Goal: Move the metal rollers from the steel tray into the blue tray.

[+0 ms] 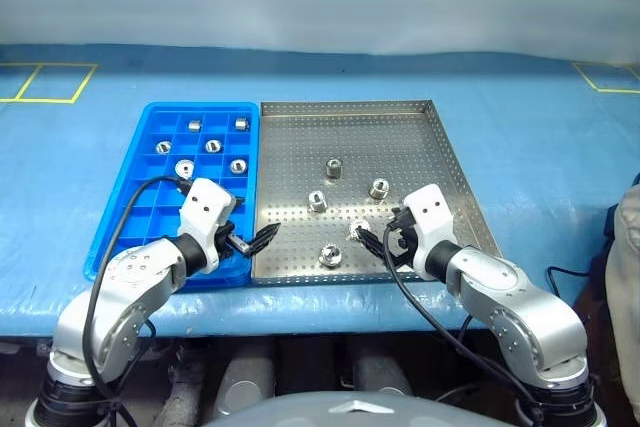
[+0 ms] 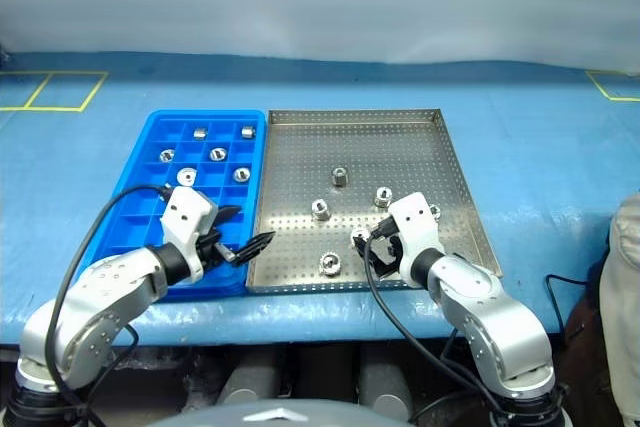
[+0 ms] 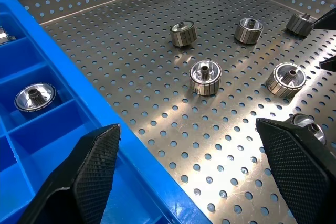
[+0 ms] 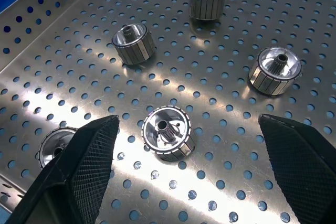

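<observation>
Right wrist view: the wide-open right claw [image 4: 184,171] straddles an upright metal roller [image 4: 167,132], hole upward.

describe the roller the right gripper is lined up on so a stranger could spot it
Find the steel tray, right of the blue tray. Six metal rollers lie loose on its perforated floor. The one meant sits directly before the open right gripper, closer to its fingertips than any other.

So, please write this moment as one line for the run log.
left gripper: open, empty | right gripper: open, empty, above a roller | steel tray: rollers remain | blue tray: some rollers inside
</observation>
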### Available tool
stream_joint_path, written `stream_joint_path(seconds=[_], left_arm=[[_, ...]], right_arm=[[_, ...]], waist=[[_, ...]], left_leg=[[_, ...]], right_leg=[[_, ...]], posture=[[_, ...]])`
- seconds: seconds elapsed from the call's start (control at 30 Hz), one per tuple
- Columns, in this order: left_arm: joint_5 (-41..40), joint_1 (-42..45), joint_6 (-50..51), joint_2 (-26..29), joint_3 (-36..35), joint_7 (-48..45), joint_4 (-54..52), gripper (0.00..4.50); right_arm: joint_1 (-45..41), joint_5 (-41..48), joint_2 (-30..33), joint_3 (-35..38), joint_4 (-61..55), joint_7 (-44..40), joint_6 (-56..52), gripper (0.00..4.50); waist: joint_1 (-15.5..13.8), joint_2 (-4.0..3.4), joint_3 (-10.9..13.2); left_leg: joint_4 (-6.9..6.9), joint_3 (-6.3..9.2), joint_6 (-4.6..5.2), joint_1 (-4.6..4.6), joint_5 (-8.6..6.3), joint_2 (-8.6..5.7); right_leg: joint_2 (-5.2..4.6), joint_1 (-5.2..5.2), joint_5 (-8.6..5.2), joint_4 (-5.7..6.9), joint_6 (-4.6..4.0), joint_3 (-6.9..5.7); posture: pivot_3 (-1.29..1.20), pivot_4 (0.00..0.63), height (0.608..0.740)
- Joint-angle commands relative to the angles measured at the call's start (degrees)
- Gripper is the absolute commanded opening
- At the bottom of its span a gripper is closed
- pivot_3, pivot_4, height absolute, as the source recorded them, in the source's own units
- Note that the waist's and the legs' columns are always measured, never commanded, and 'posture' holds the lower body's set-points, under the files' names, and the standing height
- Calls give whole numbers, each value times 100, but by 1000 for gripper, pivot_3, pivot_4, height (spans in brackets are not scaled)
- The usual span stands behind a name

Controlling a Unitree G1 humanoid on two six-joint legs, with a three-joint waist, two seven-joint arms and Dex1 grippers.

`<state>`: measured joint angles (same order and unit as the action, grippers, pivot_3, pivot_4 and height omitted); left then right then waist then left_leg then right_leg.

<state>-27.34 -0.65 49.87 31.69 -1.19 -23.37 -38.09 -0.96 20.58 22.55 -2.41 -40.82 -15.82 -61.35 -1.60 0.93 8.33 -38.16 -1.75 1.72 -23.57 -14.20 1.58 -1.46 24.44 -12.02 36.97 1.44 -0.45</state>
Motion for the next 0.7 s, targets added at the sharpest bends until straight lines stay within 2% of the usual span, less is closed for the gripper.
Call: stream_joint_path(seconds=[0.03,0.7], left_arm=[[58,38,-47,6,0,21,-23,4485],[62,115,-44,39,2,-26,46,4485]], right_arm=[[-57,-45,9,39,-78,75,68,4492],[-90,-93,-41,43,-42,164,47,4492]], waist=[[0,0,0],[3,0,0]], left_leg=[[0,0,0,0,0,0],[0,0,0,0,0,0]], right_leg=[[0,0,0,0,0,0],[0,0,0,0,0,0]], posture=[[71,150,740],[64,150,740]])
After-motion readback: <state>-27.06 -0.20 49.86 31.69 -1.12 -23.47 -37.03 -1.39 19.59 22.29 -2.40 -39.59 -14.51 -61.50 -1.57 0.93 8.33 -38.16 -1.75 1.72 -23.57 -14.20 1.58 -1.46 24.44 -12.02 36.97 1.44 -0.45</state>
